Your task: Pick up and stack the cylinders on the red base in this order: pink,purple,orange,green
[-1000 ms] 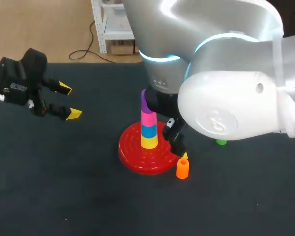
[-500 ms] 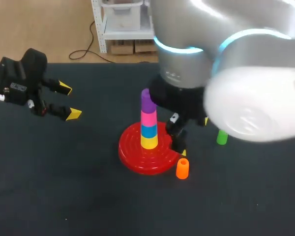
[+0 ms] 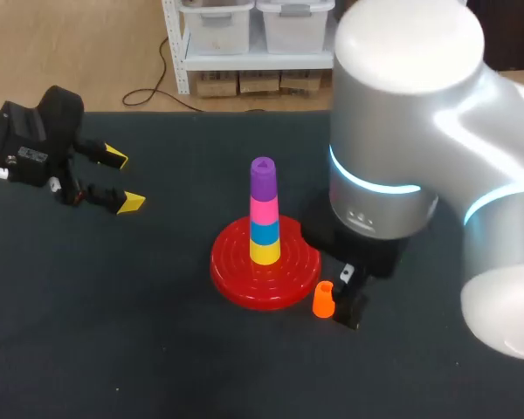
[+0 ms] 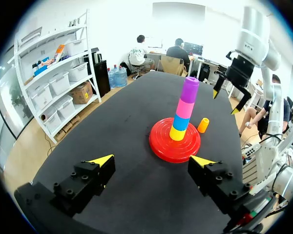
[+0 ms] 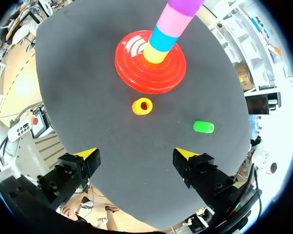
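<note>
On the red base [image 3: 236,271] stands a stack: yellow, blue, pink [image 3: 263,210], and purple [image 3: 262,179] on top. The orange cylinder [image 3: 323,298] stands upright on the table just right of the base. My right arm [image 3: 402,175] hides the green cylinder in the head view. The right wrist view shows the green cylinder [image 5: 203,126] standing upright beyond the orange cylinder [image 5: 142,106]. My right gripper [image 5: 136,156] hangs open and empty high above the orange cylinder. My left gripper [image 3: 118,181] is open and empty, far left of the stack.
The dark table [image 3: 113,332] stretches bare to the front and left of the base. My right arm's bulk fills the right side of the head view, over the table beside the orange cylinder.
My right arm has drawn back from the stack toward the front right, uncovering the purple cylinder on top of the pink one. The left arm has kept still.
</note>
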Tool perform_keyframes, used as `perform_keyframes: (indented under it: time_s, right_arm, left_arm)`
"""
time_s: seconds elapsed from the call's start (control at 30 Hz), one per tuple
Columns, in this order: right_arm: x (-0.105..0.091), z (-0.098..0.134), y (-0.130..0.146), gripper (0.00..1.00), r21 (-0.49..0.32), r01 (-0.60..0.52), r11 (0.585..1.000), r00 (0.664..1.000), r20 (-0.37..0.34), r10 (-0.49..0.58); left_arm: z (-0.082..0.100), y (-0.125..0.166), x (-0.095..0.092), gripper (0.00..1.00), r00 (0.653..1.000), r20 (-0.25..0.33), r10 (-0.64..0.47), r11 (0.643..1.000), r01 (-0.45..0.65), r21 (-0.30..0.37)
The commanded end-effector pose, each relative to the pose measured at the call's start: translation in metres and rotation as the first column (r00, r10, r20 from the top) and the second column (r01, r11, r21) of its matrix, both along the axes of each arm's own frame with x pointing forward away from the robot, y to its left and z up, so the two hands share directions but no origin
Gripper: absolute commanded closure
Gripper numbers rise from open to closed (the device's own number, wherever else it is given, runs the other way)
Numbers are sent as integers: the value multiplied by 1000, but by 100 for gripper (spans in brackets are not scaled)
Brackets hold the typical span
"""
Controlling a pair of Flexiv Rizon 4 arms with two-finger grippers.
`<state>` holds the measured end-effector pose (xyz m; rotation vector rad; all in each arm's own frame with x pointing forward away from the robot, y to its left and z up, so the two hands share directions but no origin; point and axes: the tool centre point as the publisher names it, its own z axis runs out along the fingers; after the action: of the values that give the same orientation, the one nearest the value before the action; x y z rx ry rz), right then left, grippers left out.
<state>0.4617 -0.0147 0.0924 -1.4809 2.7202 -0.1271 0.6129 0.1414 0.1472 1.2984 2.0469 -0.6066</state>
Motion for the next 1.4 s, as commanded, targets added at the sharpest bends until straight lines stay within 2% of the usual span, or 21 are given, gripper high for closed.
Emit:
perform_keyframes:
  time_s: [0.03, 0.23, 0.73, 0.97, 1.4]
  right_arm:
    - [3, -15, 0, 0, -1, 4, 1000, 1000, -18, -4]
    - [7, -27, 3, 0, -7, 17, 1000, 998, -58, -17]
    - [20, -38, 23, 0, 13, 6, 1000, 998, -58, -5]
    - [25, -52, 27, 0, 9, 26, 1000, 995, -98, -25]
    - [40, -52, 32, 0, 18, 54, 998, 992, -117, -52]
  left_arm:
    - [0, 0, 1, 0, 1000, -4, 0, 1000, 0, 4]
    - [0, 0, 1, 0, 1000, -4, 0, 1000, 0, 4]
    - [0, 0, 1, 0, 1000, -4, 0, 1000, 0, 4]
    - [0, 0, 1, 0, 1000, -4, 0, 1000, 0, 4]
    - [0, 0, 1, 0, 1000, -4, 0, 1000, 0, 4]
